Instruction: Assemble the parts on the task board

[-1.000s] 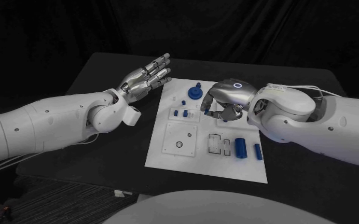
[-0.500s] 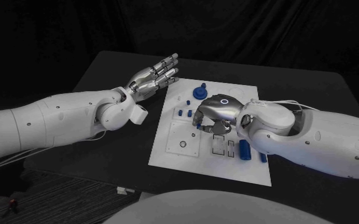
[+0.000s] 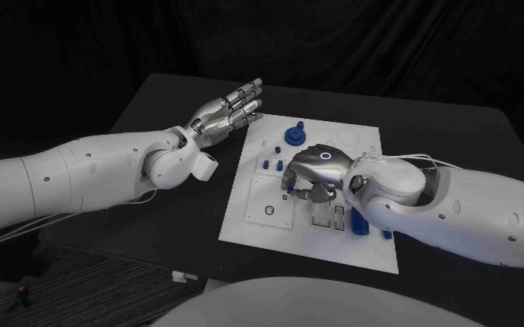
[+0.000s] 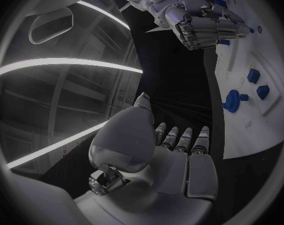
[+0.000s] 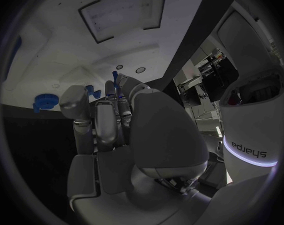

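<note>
A white task board (image 3: pixel 246 225) lies in the middle of a black table (image 3: pixel 163 107). The right robot hand (image 3: pixel 311 179) hangs over the middle of the board with its fingers curled downward toward the surface. In the right wrist view a slim blue part (image 5: pixel 115 78) shows right at its fingertips (image 5: pixel 111 92), so it seems to be pinching that part, though the grip itself is too hidden to be sure. The left robot hand (image 3: pixel 224 111) hovers in the air beside the board's far left corner, fingers straight and spread, holding nothing and touching nothing.

The task looks partway along, judging by how the pieces lie. A round blue knob-like part (image 3: pixel 293 135) stands near the far edge of the board, and three small blue pegs (image 3: pixel 266 164) stand just in front of it. Nearer the robot than the right robot hand, a blue cylinder (image 3: pixel 357 223) lies on its side on the board, apparently not yet seated. A square panel with small round holes (image 3: pixel 266 209) on the board's near left looks unfilled, and rectangular slots (image 3: pixel 322 217) beside the cylinder also look open.

The right forearm (image 3: pixel 437 206) covers some of the right side of the board, so the blue cylinder there is partly hidden.
</note>
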